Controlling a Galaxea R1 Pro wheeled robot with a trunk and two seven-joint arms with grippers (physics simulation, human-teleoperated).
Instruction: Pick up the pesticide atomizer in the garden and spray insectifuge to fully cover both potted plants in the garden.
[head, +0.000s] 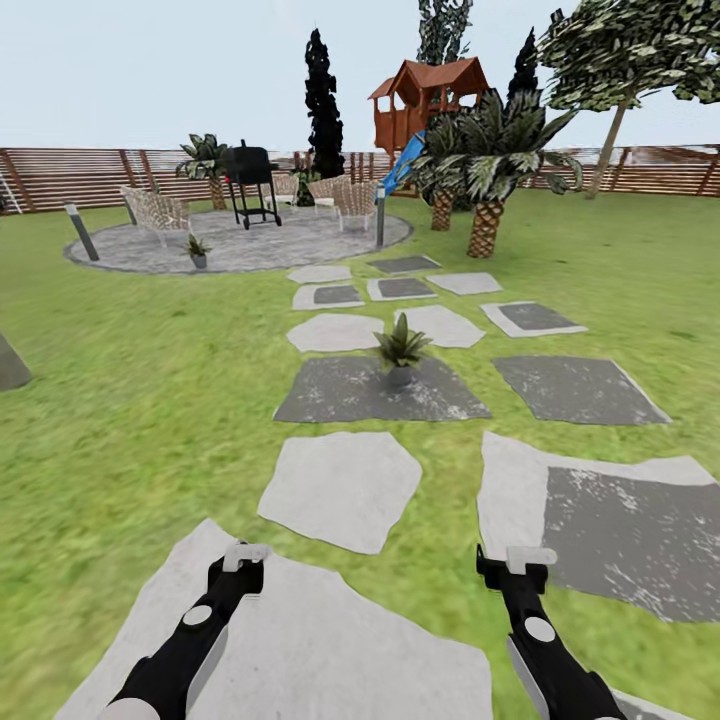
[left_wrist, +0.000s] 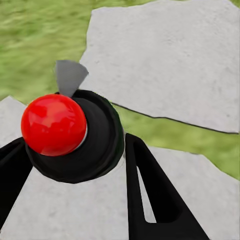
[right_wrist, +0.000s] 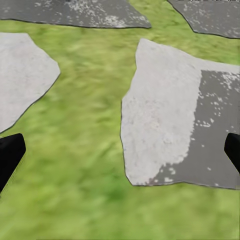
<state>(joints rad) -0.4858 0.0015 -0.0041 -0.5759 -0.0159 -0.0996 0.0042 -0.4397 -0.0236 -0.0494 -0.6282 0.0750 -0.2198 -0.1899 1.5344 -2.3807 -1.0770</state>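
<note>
In the left wrist view the pesticide atomizer (left_wrist: 75, 145), a dark round bottle with a shiny red top, sits between the black fingers (left_wrist: 150, 190) of my left gripper (left_wrist: 75, 152), which is shut on it. In the head view the left gripper (head: 245, 562) hangs low over a pale stepping stone (head: 330, 640). My right gripper (head: 514, 566) is open, its fingertips wide apart over grass and a stone (right_wrist: 165, 125). One potted plant (head: 401, 349) stands on a dark stone ahead. The other potted plant (head: 197, 249) stands on the round patio (head: 250, 245), far left.
Stepping stones (head: 340, 488) lead across the lawn to the patio, which holds a black grill (head: 250, 180) and wicker chairs (head: 157, 212). A grey bollard (head: 82, 232) stands at its left edge. Palms (head: 487, 170), a red playhouse (head: 425, 95) and a slatted fence (head: 60, 178) lie beyond.
</note>
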